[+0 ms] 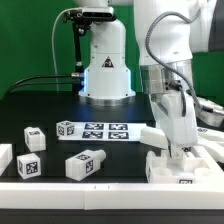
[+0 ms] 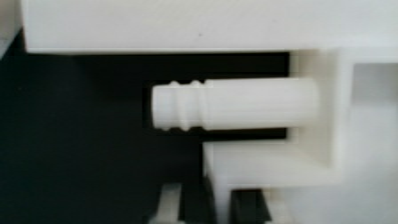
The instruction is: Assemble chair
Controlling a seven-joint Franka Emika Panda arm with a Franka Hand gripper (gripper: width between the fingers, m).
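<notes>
Sitting low on the exterior view's right, near the table's front edge, the chair (image 1: 185,170) is a blocky white cluster of joined parts that runs out past the edge of that picture. My gripper (image 1: 180,148) is down on its top, fingers drawn fully together. I cannot tell whether anything is pinched between them, because my own wrist and the white parts hide the tips.

In the wrist view, a ribbed peg (image 2: 231,105) lies sideways. One end is seated against a white wall (image 2: 347,100), and the ribbed free end points into a dark open pocket. A flat panel (image 2: 160,25) runs along one side of the peg with a dark gap over half the peg's width between them. A thick block edge (image 2: 267,160) sits just beside it on the other side. There is little room around the peg except toward its free end.

Farther out on the exterior view's left, a loose block (image 1: 85,163) with a tag and a round stub lies apart from the chair, with bare black table (image 1: 125,195) between them. Smaller tagged pieces (image 1: 28,167) are scattered beyond it, each standing clear of the others. The marker board (image 1: 105,131) lies flat behind the loose block, in front of my base (image 1: 105,70). The widest free ground is at the back of the table, beside my base.
</notes>
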